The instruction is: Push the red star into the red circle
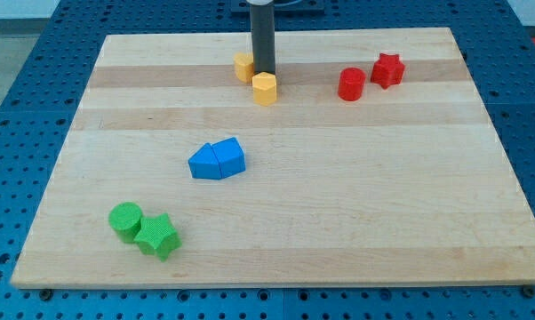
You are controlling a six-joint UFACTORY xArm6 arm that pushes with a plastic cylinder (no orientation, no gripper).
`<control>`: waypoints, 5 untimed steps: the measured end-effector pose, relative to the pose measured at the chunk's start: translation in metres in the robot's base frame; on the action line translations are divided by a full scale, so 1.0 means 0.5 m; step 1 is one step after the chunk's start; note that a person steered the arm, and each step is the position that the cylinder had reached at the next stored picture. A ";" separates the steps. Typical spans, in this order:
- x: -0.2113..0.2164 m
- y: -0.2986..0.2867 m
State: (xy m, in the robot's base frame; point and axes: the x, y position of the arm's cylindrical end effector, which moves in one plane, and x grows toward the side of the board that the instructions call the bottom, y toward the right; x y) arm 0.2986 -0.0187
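The red star (pixel 388 69) lies near the view's top right of the wooden board (pixel 356 204). The red circle (pixel 351 84) sits just left of and slightly below it, the two touching or nearly so. My tip (pixel 264 72) is far to their left, near the top middle, between two yellow blocks: one (pixel 243 66) to its left and a yellow hexagon-like block (pixel 265 89) directly below it.
Two blue blocks (pixel 217 160) lie side by side left of the board's middle. A green circle (pixel 125 220) and a green star (pixel 156 236) sit together at the bottom left. Blue perforated table (pixel 19 107) surrounds the board.
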 end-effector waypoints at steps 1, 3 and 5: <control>-0.019 0.074; -0.087 0.303; -0.084 0.403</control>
State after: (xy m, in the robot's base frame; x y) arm 0.2568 0.1826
